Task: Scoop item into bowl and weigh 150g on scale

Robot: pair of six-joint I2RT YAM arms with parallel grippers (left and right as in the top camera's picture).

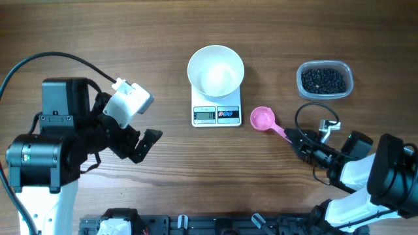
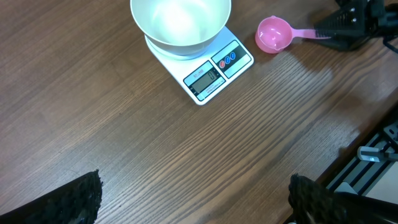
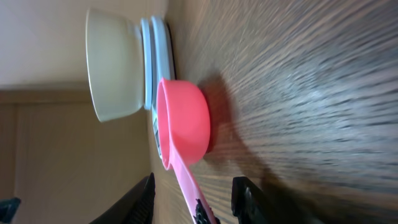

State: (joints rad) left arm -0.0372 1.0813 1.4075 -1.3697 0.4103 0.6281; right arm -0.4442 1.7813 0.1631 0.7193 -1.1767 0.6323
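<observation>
Two claws seen, left claw spread wide and empty, right claw half-parted astride pink scoop handle, bowl seated on scale just beyond scoop, beans kept in tub to that claw's right

Brown wooden table with white scale, pink scoop, clear tub

The table is brown wood with a visible grain and a matt finish. The bowl looks smooth and white, the scoop is glossy pink plastic, and the tub is clear plastic.
</observation>
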